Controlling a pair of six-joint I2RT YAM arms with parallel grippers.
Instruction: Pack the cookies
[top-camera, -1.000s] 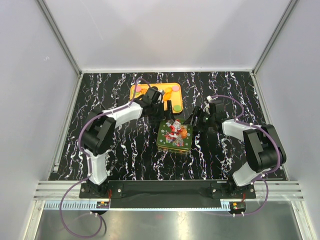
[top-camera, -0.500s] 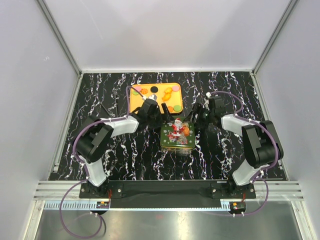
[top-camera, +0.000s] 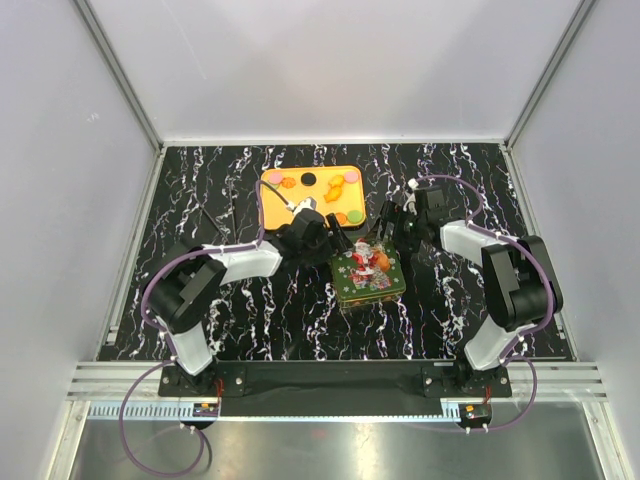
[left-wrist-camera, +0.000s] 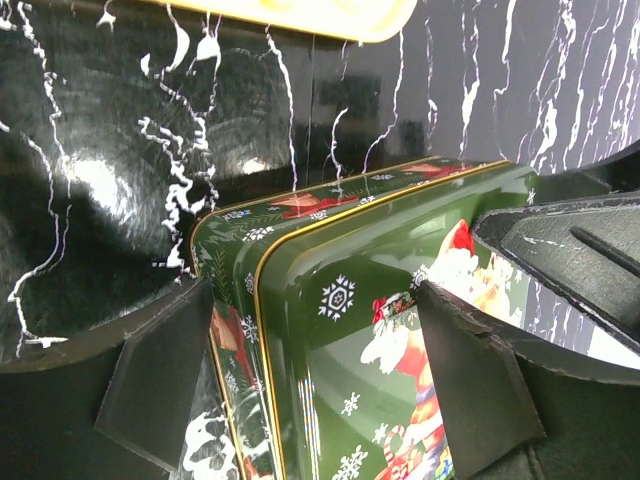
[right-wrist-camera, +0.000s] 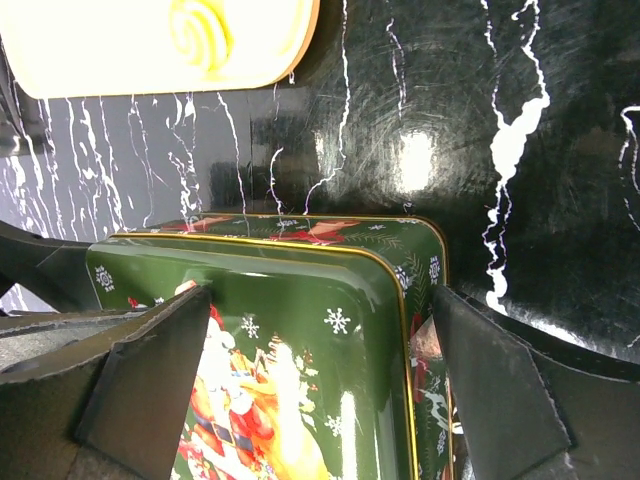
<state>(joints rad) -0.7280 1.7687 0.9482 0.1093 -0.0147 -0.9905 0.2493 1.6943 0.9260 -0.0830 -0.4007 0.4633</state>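
The cookies (top-camera: 335, 186) are small orange, black, pink and green discs lying on an orange tray (top-camera: 268, 205) at the back of the table. One pale cookie (right-wrist-camera: 200, 25) shows in the right wrist view. A green Christmas tin (top-camera: 368, 275) with a Santa lid lies closed in front of the tray. My left gripper (top-camera: 322, 240) is open at the tin's far left corner (left-wrist-camera: 312, 295), one finger beside the tin's wall (left-wrist-camera: 150, 380), the other over the lid. My right gripper (top-camera: 395, 232) is open at the far right corner (right-wrist-camera: 320, 295) in the same way.
The table (top-camera: 250, 310) is black marble-patterned, with white walls on three sides. The tray's edge (left-wrist-camera: 300, 15) lies just beyond the tin. The arm bases stand at the near edge.
The tin has shifted right and turned a little. My left gripper has stayed at the tin's left corner. My right gripper has moved slightly back.
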